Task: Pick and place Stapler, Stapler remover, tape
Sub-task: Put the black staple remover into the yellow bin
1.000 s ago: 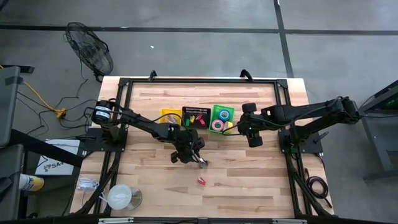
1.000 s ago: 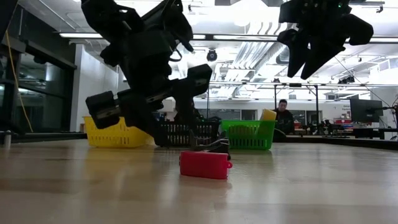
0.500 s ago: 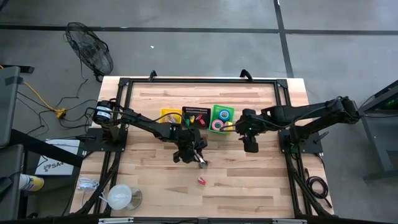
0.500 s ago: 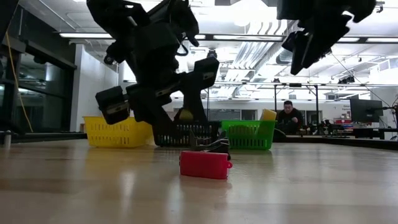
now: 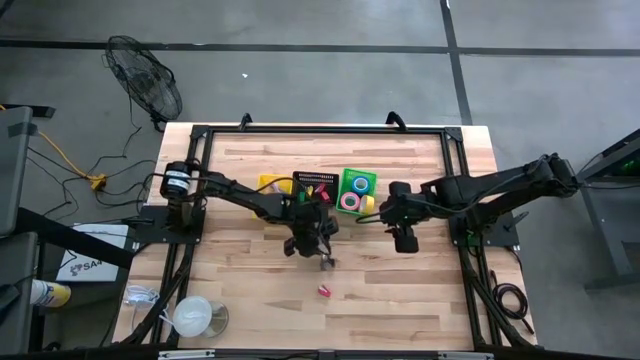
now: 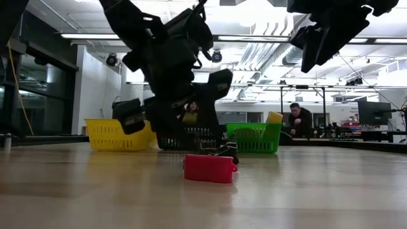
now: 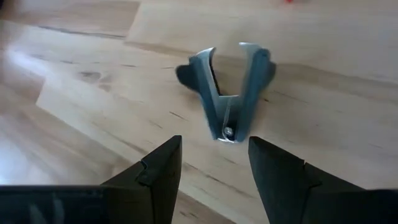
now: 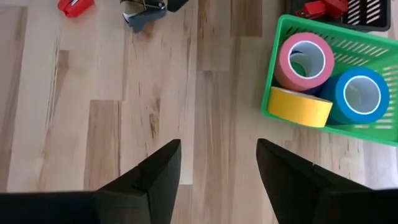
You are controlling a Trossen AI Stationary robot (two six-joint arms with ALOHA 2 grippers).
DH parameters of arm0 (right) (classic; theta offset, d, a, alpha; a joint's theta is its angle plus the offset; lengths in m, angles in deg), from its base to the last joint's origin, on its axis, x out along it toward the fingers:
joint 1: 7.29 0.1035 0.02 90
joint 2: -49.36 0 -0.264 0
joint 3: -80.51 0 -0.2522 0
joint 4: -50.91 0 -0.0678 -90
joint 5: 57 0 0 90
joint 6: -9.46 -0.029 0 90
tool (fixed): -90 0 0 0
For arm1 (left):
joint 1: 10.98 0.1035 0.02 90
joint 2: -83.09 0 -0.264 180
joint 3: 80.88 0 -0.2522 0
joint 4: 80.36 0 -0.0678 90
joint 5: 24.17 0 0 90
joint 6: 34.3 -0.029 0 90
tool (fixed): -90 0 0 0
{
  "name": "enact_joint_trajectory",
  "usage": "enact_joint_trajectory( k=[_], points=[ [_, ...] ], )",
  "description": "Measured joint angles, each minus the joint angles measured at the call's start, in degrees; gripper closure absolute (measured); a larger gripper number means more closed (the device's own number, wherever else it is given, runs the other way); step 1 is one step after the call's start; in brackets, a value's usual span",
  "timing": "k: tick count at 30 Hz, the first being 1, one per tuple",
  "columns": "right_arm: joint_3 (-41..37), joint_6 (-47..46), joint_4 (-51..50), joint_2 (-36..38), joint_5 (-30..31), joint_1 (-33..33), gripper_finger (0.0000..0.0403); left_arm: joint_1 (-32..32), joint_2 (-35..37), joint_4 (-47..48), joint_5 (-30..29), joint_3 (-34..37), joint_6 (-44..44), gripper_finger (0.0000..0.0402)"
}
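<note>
Wooden table (image 5: 400,300), stapler remover (image 7: 227,87) just ahead of left gripper's (image 7: 214,163) spread, empty fingers (image 7: 163,168)

Black fan (image 5: 146,80) on floor w/ yellow cord (image 5: 62,152) nearby. Clear cup (image 5: 193,316) at table's (image 5: 420,300) near-left corner. Low view — seated person (image 6: 297,121) in bg, behind the bins.

The small plastic stapler (image 5: 323,291) was red. The metal staple remover (image 7: 228,87) was grey-blue. The ring-shaped tape rolls were pink (image 8: 305,60), blue (image 8: 356,94) and yellow (image 8: 301,107), inside a green plastic basket (image 8: 367,47). Two other baskets were black (image 5: 313,186) and yellow (image 5: 269,182). The wooden table (image 5: 400,290) had pale planks with light brown grain.
</note>
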Motion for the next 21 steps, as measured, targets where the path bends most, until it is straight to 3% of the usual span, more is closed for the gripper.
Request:
enact_joint_trajectory(
  k=[5,21],
  points=[
    [0.0,-0.2,-0.5,0.0,-0.4,0.0,0.0202,0.6,0.0,2.6,3.7,-1.0,-1.2,0.0220],
    [0.0,0.2,-0.6,0.0,-0.2,0.0,0.0203,0.6,-0.4,2.0,5.0,-1.5,-3.8,0.0220]
  ],
)
